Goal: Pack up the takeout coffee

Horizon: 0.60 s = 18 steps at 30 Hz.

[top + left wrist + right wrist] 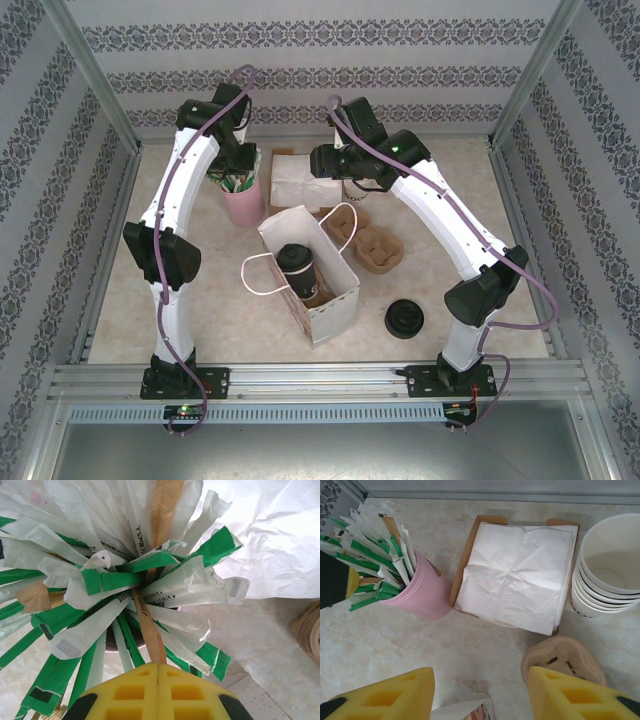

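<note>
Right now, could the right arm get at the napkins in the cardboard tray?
Probably yes. The right gripper is open high above the napkins, whose top lies bare. The left gripper is off to one side, shut among the packets in the pink cup.

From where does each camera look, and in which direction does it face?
Top external: above and behind the bases, looking down at the table; left arm, right arm, bag with coffee show.
Left wrist: on the left arm, close above the sachets; shut left gripper at the bottom.
Right wrist: on the right arm, looking down at napkins and pink cup; open right gripper below.
Shared: sachets and napkins, in all three views.
</note>
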Motion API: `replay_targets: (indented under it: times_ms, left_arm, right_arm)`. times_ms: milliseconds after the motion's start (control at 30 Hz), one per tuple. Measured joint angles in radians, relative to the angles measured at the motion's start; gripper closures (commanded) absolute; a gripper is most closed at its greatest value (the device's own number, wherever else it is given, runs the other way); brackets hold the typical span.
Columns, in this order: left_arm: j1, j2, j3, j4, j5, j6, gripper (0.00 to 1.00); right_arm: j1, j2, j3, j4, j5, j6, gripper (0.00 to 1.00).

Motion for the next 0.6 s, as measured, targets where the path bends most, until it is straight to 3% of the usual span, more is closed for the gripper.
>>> replay_targets:
  times_ms: [367,600]
  left_arm:
    - [0.000,-0.010,0.062,0.002,-0.032,-0.001,1.00]
    - [0.000,-0.153,0.040,0.043,-0.016,0.001,1.00]
  right_arm:
    - [0.000,0.000,0.001,-0.003,0.000,0.000,0.47]
    - [0.000,0.000,0.001,-0.002,0.000,0.002,0.47]
